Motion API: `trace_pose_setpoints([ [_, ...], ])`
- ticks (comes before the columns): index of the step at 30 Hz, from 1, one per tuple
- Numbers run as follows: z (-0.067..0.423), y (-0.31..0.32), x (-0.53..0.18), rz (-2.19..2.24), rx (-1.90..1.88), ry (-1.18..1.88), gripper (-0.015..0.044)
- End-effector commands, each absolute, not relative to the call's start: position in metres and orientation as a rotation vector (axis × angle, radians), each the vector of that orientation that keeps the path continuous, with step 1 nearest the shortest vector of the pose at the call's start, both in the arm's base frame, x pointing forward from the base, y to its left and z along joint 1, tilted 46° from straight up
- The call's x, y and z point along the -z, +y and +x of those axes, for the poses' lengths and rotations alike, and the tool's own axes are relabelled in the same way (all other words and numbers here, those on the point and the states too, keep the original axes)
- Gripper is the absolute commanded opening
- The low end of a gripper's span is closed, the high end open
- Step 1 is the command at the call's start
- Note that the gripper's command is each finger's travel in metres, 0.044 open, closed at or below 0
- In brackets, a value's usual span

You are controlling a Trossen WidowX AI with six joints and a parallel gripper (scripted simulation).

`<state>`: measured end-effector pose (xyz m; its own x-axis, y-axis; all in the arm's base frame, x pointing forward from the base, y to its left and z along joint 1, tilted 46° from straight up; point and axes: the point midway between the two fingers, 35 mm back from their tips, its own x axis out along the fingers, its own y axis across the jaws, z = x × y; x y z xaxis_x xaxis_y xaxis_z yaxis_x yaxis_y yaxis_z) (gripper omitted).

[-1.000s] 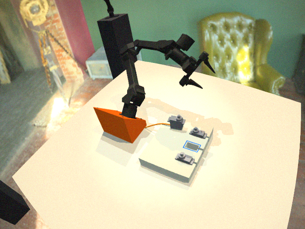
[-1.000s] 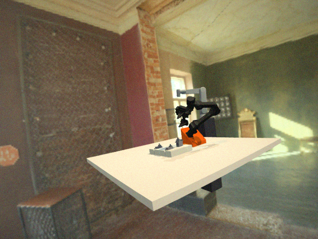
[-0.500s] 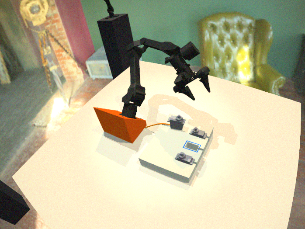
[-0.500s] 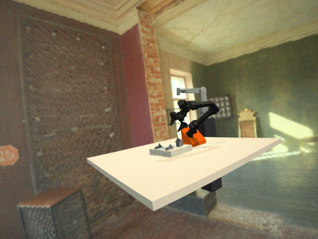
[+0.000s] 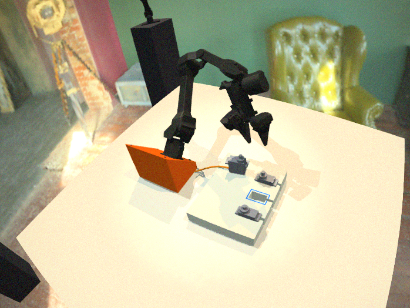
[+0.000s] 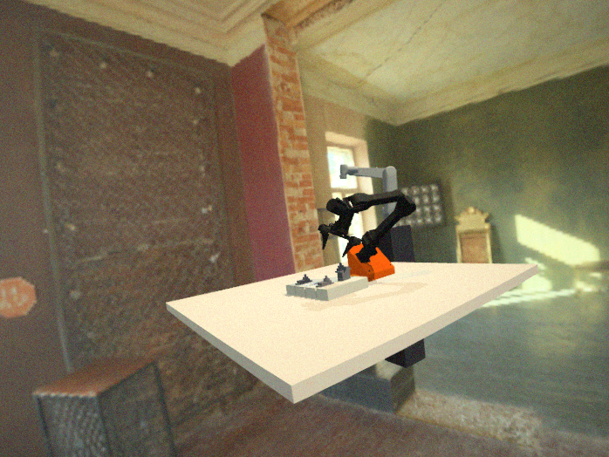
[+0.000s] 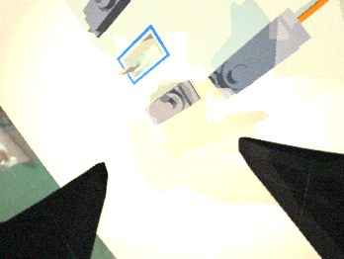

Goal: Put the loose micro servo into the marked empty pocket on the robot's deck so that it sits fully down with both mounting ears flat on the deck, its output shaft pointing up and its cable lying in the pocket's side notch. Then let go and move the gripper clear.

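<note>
The loose micro servo [image 5: 237, 163] [image 6: 340, 271] [image 7: 257, 56] stands upright at the deck's rear corner, its orange cable [image 5: 211, 168] [image 7: 311, 9] trailing toward the arm's base. The pale deck [image 5: 215, 202] [image 6: 325, 290] [image 7: 198, 25] has a blue-outlined empty pocket [image 5: 249, 193] [image 7: 133, 43] between two mounted servos [image 5: 265, 178] [image 5: 247, 211] [image 7: 173, 101]. My gripper [image 5: 256, 142] [image 6: 335, 247] [image 7: 174, 155] is open and empty. It points down and hangs above the table just behind the deck, a little to the right of the loose servo and well above it.
The arm's orange base [image 5: 158, 166] [image 6: 371, 262] sits left of the deck. A tall black column [image 5: 155, 56] stands behind the table's rear edge. The white table [image 5: 116, 265] drops off at its edges; a yellow armchair [image 5: 318, 66] stands beyond.
</note>
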<state>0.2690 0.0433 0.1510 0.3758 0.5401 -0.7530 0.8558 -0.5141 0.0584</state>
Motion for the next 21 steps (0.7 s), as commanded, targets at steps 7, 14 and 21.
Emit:
trace_pose_setpoints([
  [7, 0.247, 0.039, -0.126, 2.296, 1.358, 1.285, 0.044],
  [14, 0.232, 0.036, -0.114, 2.333, 1.655, 1.316, 0.044],
  [21, 0.216, 0.035, -0.107, 2.34, 1.97, 1.328, 0.044],
])
